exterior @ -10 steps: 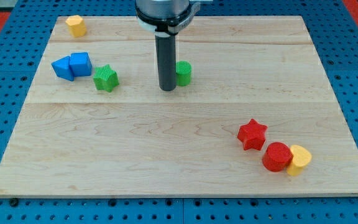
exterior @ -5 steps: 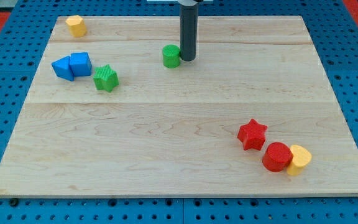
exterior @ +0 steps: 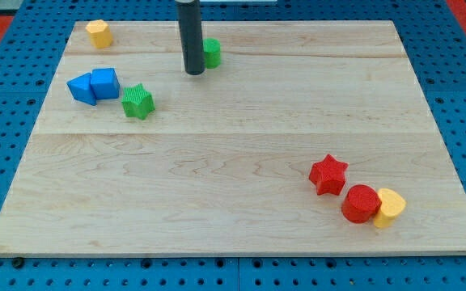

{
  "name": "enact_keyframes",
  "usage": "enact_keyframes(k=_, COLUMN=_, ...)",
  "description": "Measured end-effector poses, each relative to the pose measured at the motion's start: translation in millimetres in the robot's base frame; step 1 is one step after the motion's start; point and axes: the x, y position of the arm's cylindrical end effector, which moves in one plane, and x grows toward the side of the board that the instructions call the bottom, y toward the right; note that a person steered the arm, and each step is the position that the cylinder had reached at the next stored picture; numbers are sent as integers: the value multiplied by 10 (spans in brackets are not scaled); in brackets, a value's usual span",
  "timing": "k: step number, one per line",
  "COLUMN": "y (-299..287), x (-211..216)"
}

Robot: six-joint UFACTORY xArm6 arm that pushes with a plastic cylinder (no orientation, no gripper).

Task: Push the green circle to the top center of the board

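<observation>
The green circle [exterior: 211, 52] stands near the view's top, a little left of the board's middle, partly hidden on its left side by my rod. My tip [exterior: 193, 73] rests on the board just left of and slightly below the green circle, touching or almost touching it.
A green star [exterior: 137, 102] lies at the left, with two blue blocks [exterior: 94, 85] beside it. A yellow block [exterior: 99, 33] sits at the top left corner. At the lower right lie a red star [exterior: 328, 175], a red circle [exterior: 360, 204] and a yellow block [exterior: 390, 207].
The green circle has moved up and left across the board. My rod went from its left side to its right side and is now back on its left side, higher up.
</observation>
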Motion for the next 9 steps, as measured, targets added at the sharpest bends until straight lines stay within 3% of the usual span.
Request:
enact_keyframes(k=1, y=-288, x=9)
enact_keyframes(k=4, y=-277, x=-660)
enact_keyframes(k=6, y=-607, x=-340)
enact_keyframes(k=8, y=-96, x=-36)
enact_keyframes(k=9, y=192, x=-341)
